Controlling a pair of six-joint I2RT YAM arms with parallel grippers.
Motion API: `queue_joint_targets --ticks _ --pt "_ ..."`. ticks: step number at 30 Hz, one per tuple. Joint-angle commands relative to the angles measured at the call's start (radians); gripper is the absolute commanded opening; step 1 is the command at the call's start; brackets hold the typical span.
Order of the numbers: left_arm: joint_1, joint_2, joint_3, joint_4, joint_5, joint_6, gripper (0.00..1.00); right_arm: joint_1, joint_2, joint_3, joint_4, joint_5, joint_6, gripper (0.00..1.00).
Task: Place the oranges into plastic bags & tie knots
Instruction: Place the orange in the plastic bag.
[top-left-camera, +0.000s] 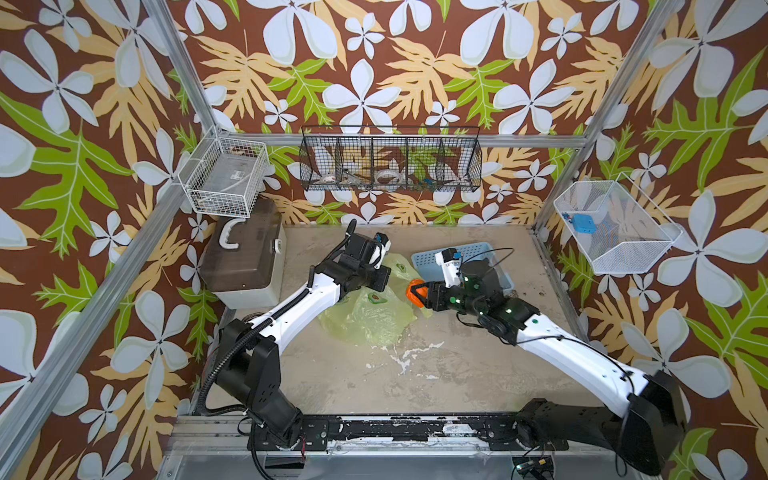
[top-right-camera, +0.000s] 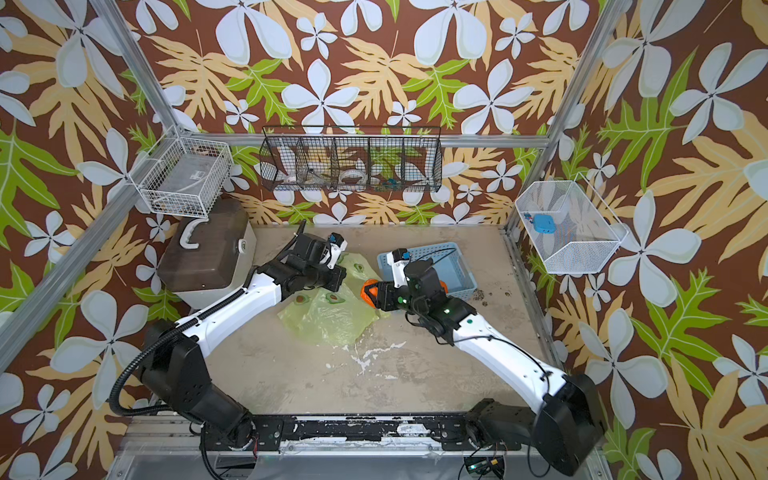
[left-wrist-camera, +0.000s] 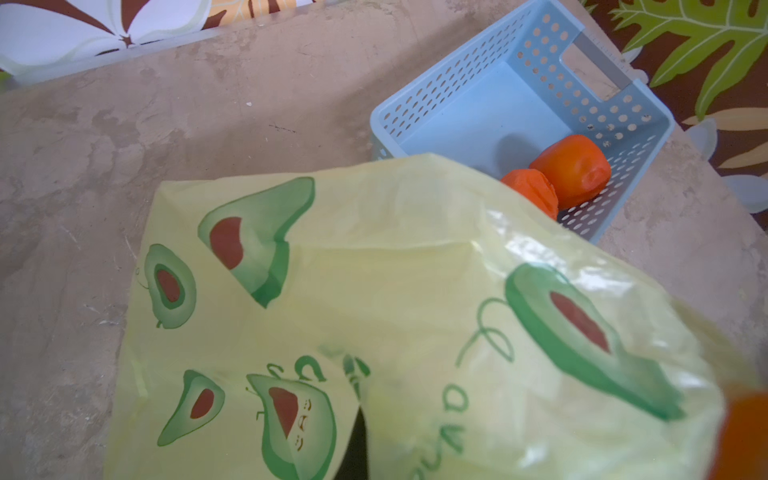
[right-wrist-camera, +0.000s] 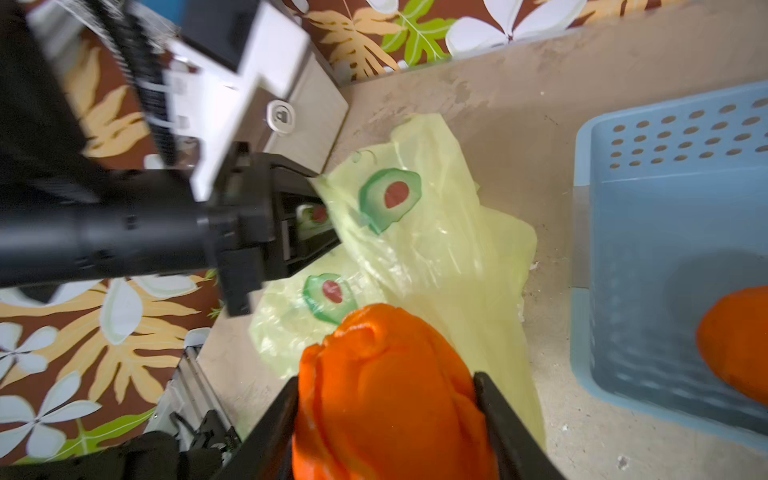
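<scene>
The yellow-green plastic bag (top-left-camera: 365, 318) (top-right-camera: 328, 320) with avocado prints lies crumpled mid-table. My left gripper (top-left-camera: 383, 279) (right-wrist-camera: 320, 216) is shut on the bag's edge and lifts it; the film (left-wrist-camera: 374, 291) drapes over its jaws. My right gripper (top-left-camera: 419, 294) (right-wrist-camera: 386, 399) is shut on one orange (top-left-camera: 414, 291) (top-right-camera: 368, 293) (right-wrist-camera: 386, 353), held just above the bag's right side, its fingers (right-wrist-camera: 282, 407) pressing the fruit's sides. Two more oranges (left-wrist-camera: 575, 168) (left-wrist-camera: 534, 193) lie in the light-blue basket (top-left-camera: 469, 251) (left-wrist-camera: 478, 120) (right-wrist-camera: 665, 208). No knots show.
A brown-lidded box (top-left-camera: 245, 257) stands at the back left. On the walls hang a white wire basket (top-left-camera: 224, 174), a black wire rack (top-left-camera: 390, 162) and a white mesh basket (top-left-camera: 615, 224). Both arms reach in from the front rail (top-left-camera: 395, 432).
</scene>
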Motion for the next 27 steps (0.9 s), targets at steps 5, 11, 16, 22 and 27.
queue_joint_targets --ticks 5,11,16,22,27 --pt "0.001 -0.040 -0.004 0.028 0.156 0.002 0.00 -0.037 0.278 0.131 0.167 -0.012 -0.013 0.52" --pt "0.002 -0.071 -0.032 0.067 0.211 0.032 0.00 -0.044 0.367 0.135 0.172 -0.014 -0.026 0.52" --pt "0.001 -0.055 -0.036 0.097 0.217 0.029 0.00 0.011 0.418 0.220 0.134 -0.105 -0.068 0.80" --pt "0.015 -0.051 -0.051 0.108 0.069 0.022 0.00 -0.104 0.193 0.111 0.039 -0.192 -0.107 0.93" --pt "0.034 -0.024 -0.075 0.130 0.043 0.019 0.00 -0.194 -0.119 0.000 -0.066 -0.091 -0.125 0.94"
